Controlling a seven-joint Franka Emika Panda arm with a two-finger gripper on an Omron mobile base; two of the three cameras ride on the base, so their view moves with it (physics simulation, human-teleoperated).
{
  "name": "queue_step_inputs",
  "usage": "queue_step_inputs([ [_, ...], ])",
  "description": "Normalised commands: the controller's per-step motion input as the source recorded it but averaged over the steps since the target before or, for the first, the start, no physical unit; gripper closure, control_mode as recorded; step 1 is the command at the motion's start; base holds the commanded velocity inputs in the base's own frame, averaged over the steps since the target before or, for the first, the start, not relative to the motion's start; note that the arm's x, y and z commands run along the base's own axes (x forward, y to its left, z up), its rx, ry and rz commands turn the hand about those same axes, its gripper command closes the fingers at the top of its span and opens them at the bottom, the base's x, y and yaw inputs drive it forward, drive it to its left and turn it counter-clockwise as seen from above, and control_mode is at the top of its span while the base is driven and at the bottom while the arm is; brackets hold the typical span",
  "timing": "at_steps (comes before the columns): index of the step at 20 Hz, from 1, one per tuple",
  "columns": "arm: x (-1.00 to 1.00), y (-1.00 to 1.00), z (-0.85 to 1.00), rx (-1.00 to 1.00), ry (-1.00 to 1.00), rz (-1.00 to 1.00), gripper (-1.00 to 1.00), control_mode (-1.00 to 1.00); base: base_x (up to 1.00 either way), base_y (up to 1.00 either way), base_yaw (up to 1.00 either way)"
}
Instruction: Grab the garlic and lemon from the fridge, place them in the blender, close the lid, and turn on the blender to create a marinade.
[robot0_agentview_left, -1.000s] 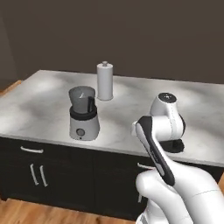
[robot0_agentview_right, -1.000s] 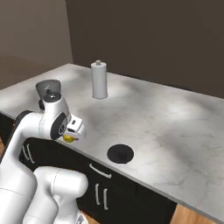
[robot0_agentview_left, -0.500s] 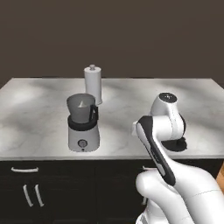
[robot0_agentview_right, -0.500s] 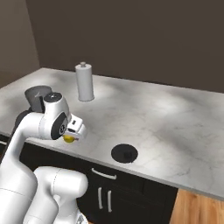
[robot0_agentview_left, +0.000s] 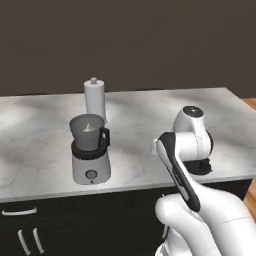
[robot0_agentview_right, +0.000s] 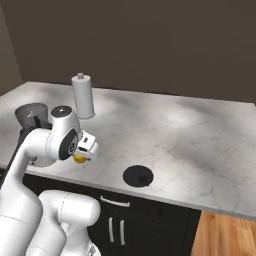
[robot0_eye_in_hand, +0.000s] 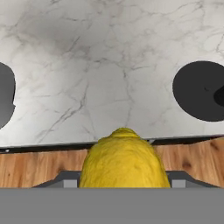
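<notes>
My gripper (robot0_agentview_right: 82, 153) is shut on the yellow lemon (robot0_agentview_right: 79, 159), which it holds low over the counter's front edge. In the hand view the lemon (robot0_eye_in_hand: 124, 157) bulges up between the jaws. The blender (robot0_agentview_left: 90, 152) stands on the counter to the left of the arm, its grey jar (robot0_agentview_left: 87, 131) uncovered, with a pale off-white shape inside that I cannot identify as the garlic. From the right base view the jar (robot0_agentview_right: 30, 115) peeks out behind the arm. The black lid (robot0_agentview_right: 138, 176) lies flat on the counter to the gripper's right, also lid (robot0_eye_in_hand: 204, 90). The fridge is out of view.
A tall white upright cylinder (robot0_agentview_left: 95, 99) with a knob stands behind the blender. The marble counter (robot0_agentview_right: 190, 135) stretches wide to the right. Black handled cabinets (robot0_agentview_right: 115, 230) run under it, and wooden floor (robot0_agentview_right: 225, 235) shows at the lower right.
The whole picture has shifted as the base drove, bringing the blender farther from the middle of the left base view. The gripper keeps its hold on the lemon.
</notes>
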Motion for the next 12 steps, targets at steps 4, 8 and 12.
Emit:
queue_step_inputs([
  [4, 0.00, 0.00, 0.00, 0.00, 0.00, 0.00, 1.00, 1.00, 0.37, 0.03, -0.18],
  [8, 0.00, 0.00, 0.00, 0.00, 0.00, 0.00, 1.00, 1.00, 0.09, 0.00, -0.04],
  [12, 0.00, 0.00, 0.00, 0.00, 0.00, 0.00, 1.00, 1.00, 0.00, 0.00, 0.00],
])
